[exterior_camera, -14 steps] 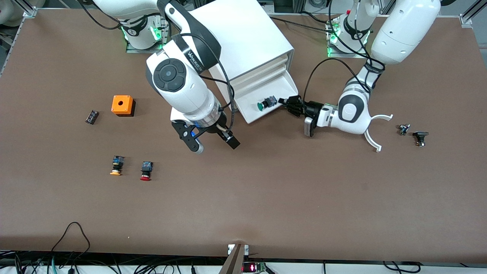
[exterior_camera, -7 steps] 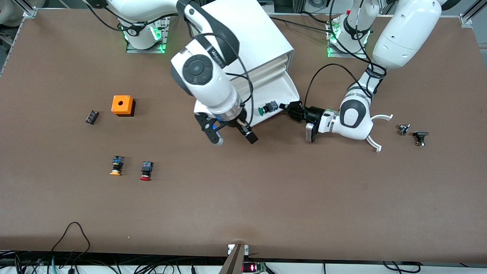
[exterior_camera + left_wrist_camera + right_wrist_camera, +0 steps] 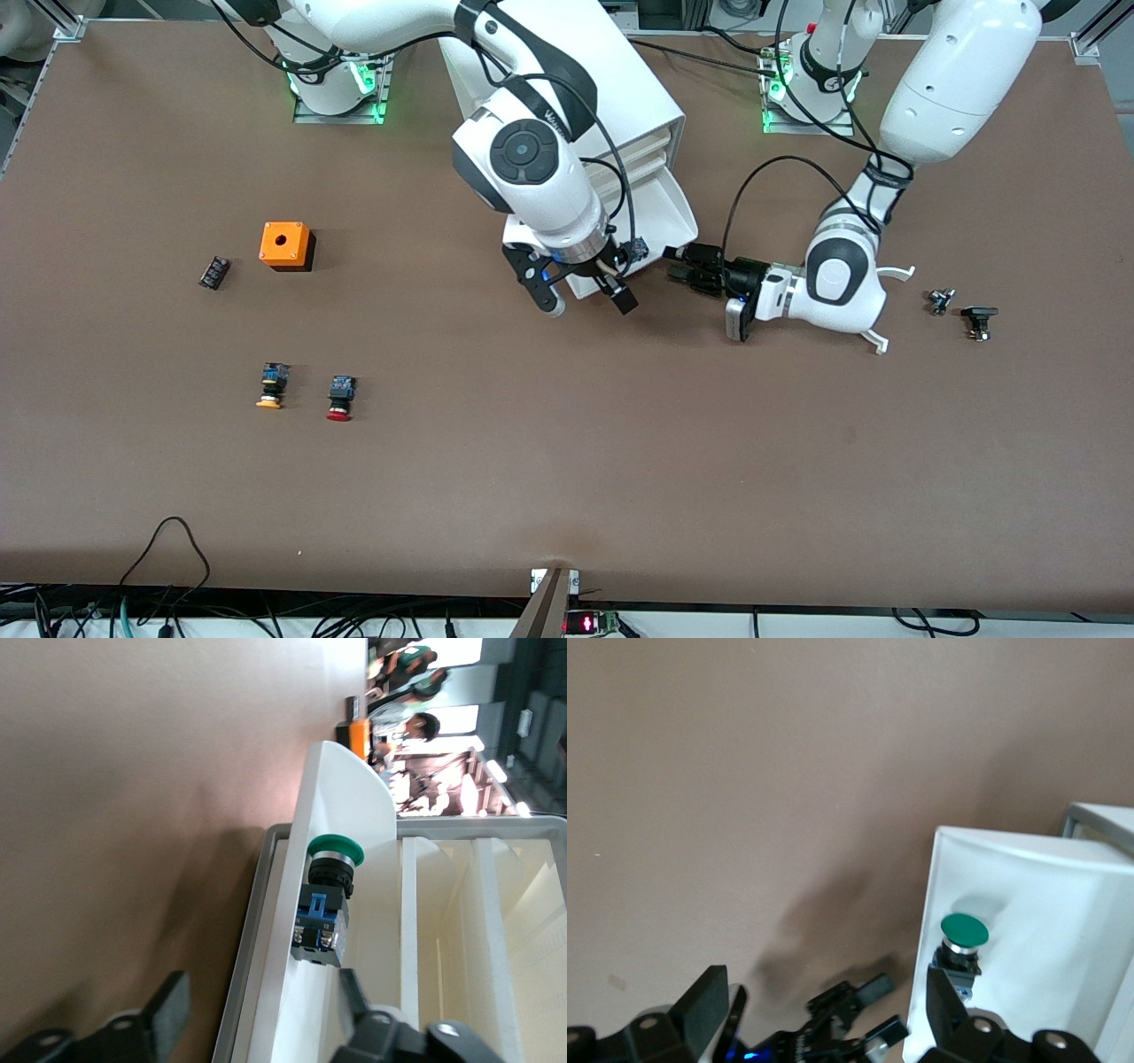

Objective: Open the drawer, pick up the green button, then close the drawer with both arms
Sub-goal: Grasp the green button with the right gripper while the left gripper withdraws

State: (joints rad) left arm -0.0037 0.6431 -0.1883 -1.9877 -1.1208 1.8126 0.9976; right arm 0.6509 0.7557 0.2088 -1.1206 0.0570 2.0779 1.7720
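We see the right gripper (image 3: pixel 824 1010) with its fingers (image 3: pixel 704 1001) spread wide, one over the brown table (image 3: pixel 744 771), the other at the rim of the open white drawer (image 3: pixel 1028 895). The green button (image 3: pixel 961 943) lies in the drawer just beside that finger. The left gripper (image 3: pixel 855 1014) shows farther off, low over the table.

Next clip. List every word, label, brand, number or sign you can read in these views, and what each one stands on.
White lettering on the black band of the right arm: too small and tilted to read.
Small red lit display on the device at the table edge nearest the front camera: too small to read.
Cabinet, open drawer, green button, orange box: no text visible.
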